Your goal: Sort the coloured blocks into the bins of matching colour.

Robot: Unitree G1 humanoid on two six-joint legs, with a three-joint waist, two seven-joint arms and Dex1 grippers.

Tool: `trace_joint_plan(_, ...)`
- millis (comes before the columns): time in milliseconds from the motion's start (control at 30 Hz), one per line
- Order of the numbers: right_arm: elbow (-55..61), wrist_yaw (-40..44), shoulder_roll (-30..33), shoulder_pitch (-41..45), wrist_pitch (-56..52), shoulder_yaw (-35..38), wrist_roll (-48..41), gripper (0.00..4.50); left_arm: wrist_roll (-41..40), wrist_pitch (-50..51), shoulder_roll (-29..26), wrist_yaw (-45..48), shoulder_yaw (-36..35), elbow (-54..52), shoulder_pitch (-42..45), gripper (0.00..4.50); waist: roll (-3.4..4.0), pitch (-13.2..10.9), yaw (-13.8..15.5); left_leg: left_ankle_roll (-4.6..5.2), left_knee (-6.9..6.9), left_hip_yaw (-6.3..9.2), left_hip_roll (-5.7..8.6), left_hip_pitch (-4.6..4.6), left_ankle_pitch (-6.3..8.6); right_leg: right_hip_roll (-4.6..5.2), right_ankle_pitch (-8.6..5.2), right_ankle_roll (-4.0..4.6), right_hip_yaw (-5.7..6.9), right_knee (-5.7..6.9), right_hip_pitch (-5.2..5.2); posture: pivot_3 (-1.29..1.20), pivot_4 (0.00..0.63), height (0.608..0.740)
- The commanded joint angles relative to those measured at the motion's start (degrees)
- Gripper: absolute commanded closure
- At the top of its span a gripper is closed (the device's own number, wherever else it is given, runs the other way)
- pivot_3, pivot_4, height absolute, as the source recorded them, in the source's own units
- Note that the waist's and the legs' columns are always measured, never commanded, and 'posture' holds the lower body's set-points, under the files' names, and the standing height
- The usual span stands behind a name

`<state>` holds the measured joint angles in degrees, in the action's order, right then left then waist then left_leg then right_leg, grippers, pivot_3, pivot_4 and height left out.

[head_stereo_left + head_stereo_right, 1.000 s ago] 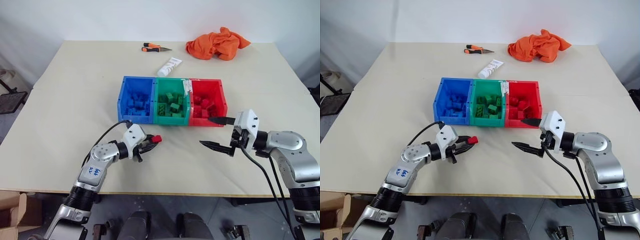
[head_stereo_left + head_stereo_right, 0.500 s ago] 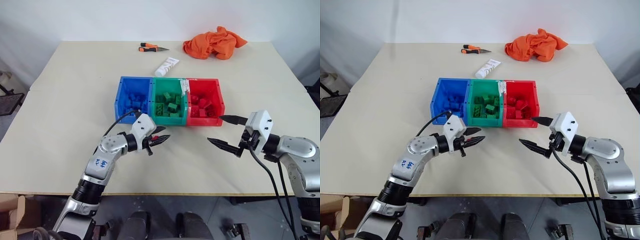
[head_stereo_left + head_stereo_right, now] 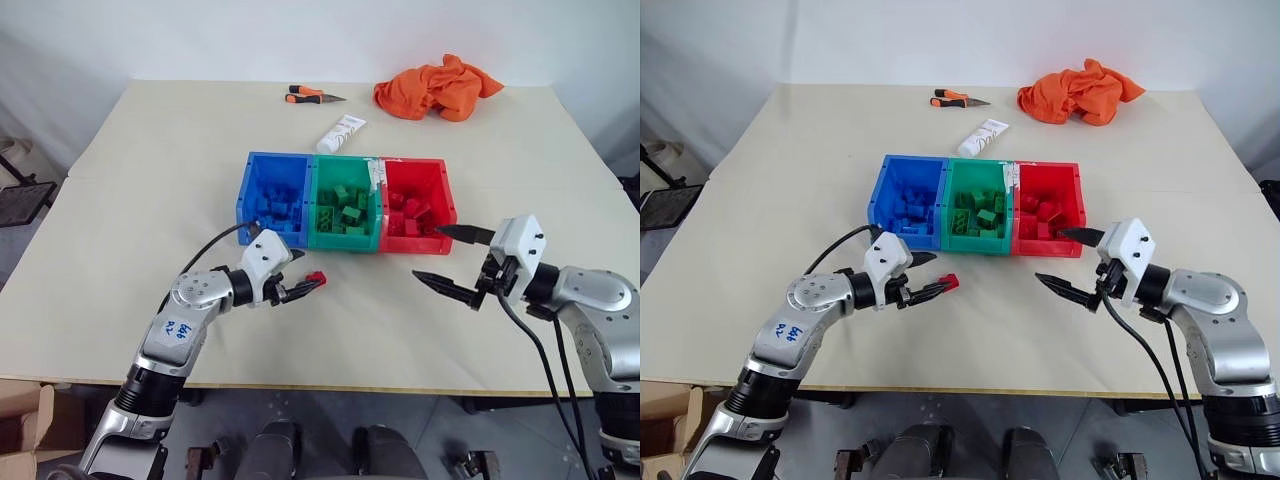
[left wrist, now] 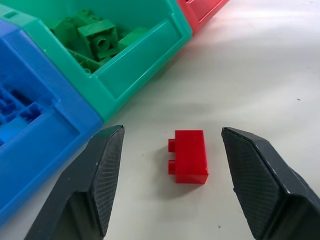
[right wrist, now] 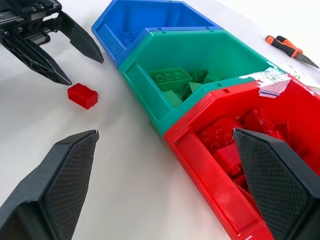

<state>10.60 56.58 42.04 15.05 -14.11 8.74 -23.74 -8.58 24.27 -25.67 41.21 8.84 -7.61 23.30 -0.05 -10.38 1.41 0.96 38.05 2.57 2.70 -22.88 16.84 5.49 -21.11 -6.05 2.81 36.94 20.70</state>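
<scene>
I find the red block (image 4: 189,156) lying loose on the table (image 3: 130,230), between the parted fingers of my left gripper (image 3: 305,285), at 7 o'clock from the bins (image 3: 345,200), my right gripper (image 3: 455,262) wide open, empty.

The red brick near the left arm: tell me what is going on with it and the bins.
The red brick lies on the table in front of the bins, between the open fingers of the left pincer, which do not touch it. The blue, green and red bins already hold bricks of their own colours. The right pincer hangs open and empty near the red bin. This brick is not yet sorted.
</scene>
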Motion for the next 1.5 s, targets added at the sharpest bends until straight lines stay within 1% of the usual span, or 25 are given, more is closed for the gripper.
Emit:
trace_joint_plan(33,0.21,-0.17,-0.11,0.80,0.35,0.35,-0.57,0.00,0.82,-1.77,0.19,0.89,1.51,2.01,0.32,1.37,0.00,0.00,0.00,0.00,0.00,0.00,0.00,0.00,0.00,0.00,0.00,0.00,0.00,0.00,0.00,0.00,0.150,0.740)
trace_joint_plan(267,1.18,-0.74,0.17,-0.14,-0.03,1.00,-0.72,0.00,3.06,-5.47,2.25,0.09,3.07,9.72,3.26,1.37,0.00,0.00,0.01,0.00,0.00,0.00,0.00,0.00,0.00,-0.01,0.00,0.00,0.02,0.03,0.01,0.00,0.150,0.740)
trace_joint_plan(367,1.41,-0.92,0.26,-0.33,-0.11,1.08,-0.78,0.00,3.42,-5.57,2.58,1.14,3.92,11.29,4.13,1.37,0.00,0.00,0.00,0.00,0.01,0.00,0.01,0.00,0.00,0.00,0.00,0.00,0.02,0.03,0.01,0.00,0.150,0.740)
trace_joint_plan(467,1.77,-1.31,0.41,-0.56,-0.22,1.41,-0.84,0.00,3.68,-6.31,2.50,2.34,4.60,11.40,4.39,1.95,0.00,0.00,0.00,0.00,0.00,0.00,0.01,0.00,0.00,0.00,0.00,0.00,0.02,0.04,0.01,0.00,0.150,0.740)
trace_joint_plan(500,1.82,-1.38,0.46,-0.63,-0.24,1.50,-0.86,0.00,3.76,-6.15,2.53,2.28,4.53,11.33,4.37,2.30,0.00,0.00,0.00,0.00,0.00,0.00,0.01,0.00,0.00,-0.01,0.00,0.00,0.03,0.04,0.01,0.00,0.150,0.740)
trace_joint_plan(567,1.93,-1.51,0.61,-0.85,-0.25,1.75,-0.89,0.00,3.54,-5.94,2.67,2.43,4.30,11.08,4.28,2.83,0.00,0.00,0.00,0.00,0.00,0.00,0.01,0.00,0.00,0.00,0.00,0.00,0.02,0.04,0.01,0.00,0.150,0.740)
trace_joint_plan(633,1.93,-1.66,0.76,-1.00,-0.24,2.04,-0.87,0.00,3.26,-5.70,2.87,2.71,4.19,10.91,4.31,3.46,0.00,0.00,0.00,0.00,0.00,0.00,0.01,0.00,0.00,0.00,0.00,0.00,0.02,0.05,0.01,0.00,0.150,0.740)
trace_joint_plan(667,2.03,-1.81,0.82,-1.12,-0.28,2.26,-0.88,0.00,2.97,-5.40,3.18,2.76,4.10,10.80,4.46,3.56,0.00,0.00,0.00,0.00,0.00,0.00,0.01,0.00,0.00,0.00,0.00,0.00,0.02,0.05,0.01,0.00,0.150,0.740)
trace_joint_plan(767,2.92,-2.50,0.85,-1.90,-0.53,3.23,-0.97,0.00,1.76,-4.70,4.41,2.74,3.72,9.31,4.74,3.56,0.00,0.00,0.01,0.00,0.00,0.00,0.01,0.00,0.00,0.00,0.00,0.00,0.02,0.05,0.01,0.00,0.150,0.740)
trace_joint_plan(867,4.18,-3.40,1.17,-3.22,-0.94,5.13,-1.41,0.00,1.06,-4.02,7.39,1.56,3.53,7.40,6.59,3.56,-0.01,0.00,0.24,0.00,0.02,0.01,0.02,-0.03,0.00,0.01,0.00,0.00,0.03,0.04,0.01,0.00,0.150,0.740)
trace_joint_plan(933,4.95,-4.27,1.39,-4.30,-1.16,7.07,-1.81,0.00,1.02,-4.75,10.48,0.04,3.37,8.11,9.44,3.56,-0.01,-0.01,0.43,0.02,0.08,0.04,0.05,-0.09,-0.01,0.02,0.01,-0.02,0.05,0.03,0.01,0.00,0.150,0.740)
trace_joint_plan(1000,5.75,-5.30,1.45,-5.38,-1.44,9.34,-2.35,0.00,1.53,-6.08,13.99,-1.98,3.28,11.14,13.62,3.56,-0.02,-0.01,0.74,0.03,0.11,0.05,0.06,-0.12,-0.01,0.02,0.02,-0.04,0.06,0.03,0.02,0.00,0.150,0.740)
trace_joint_plan(1133,8.95,-8.00,0.56,-7.84,-2.44,12.66,-3.39,0.00,2.11,-11.11,19.62,-4.01,2.83,20.09,21.39,3.56,-0.02,-0.01,0.79,0.03,0.09,0.00,0.07,-0.12,-0.02,0.00,0.04,-0.07,0.07,0.02,0.01,0.00,0.150,0.740)
trace_joint_plan(1300,11.84,-12.40,-0.78,-11.03,-1.79,16.09,-2.92,0.00,3.98,-22.52,25.82,-7.54,1.26,41.86,34.13,3.56,-0.10,-0.06,0.48,0.05,0.07,-0.10,0.07,-0.11,-0.02,-0.04,0.03,-0.08,0.12,0.03,0.06,0.00,0.150,0.740)
trace_joint_plan(1367,13.56,-14.01,-1.66,-12.02,-2.01,16.91,-3.49,0.00,4.18,-25.71,27.54,-8.25,0.37,49.97,38.65,2.82,-0.12,-0.07,0.44,0.07,0.05,-0.10,0.08,-0.12,-0.04,-0.02,0.03,-0.08,0.14,0.06,0.07,0.00,0.150,0.740)
trace_joint_plan(1433,15.32,-15.47,-2.45,-13.26,-2.29,17.53,-3.71,0.00,4.54,-28.71,28.93,-8.93,-0.55,57.25,42.63,2.21,-0.12,-0.07,0.27,0.07,0.02,-0.13,0.09,-0.12,-0.04,-0.02,0.03,-0.09,0.16,0.08,0.10,0.00,0.150,0.740)
trace_joint_plan(1500,16.53,-16.25,-2.84,-14.51,-2.45,17.94,-3.75,0.00,5.13,-32.17,29.57,-9.42,-1.16,61.93,44.91,1.61,-0.13,-0.08,0.32,0.07,0.01,-0.12,0.10,-0.13,-0.04,-0.01,0.03,-0.09,0.17,0.11,0.13,0.00,0.150,0.740)
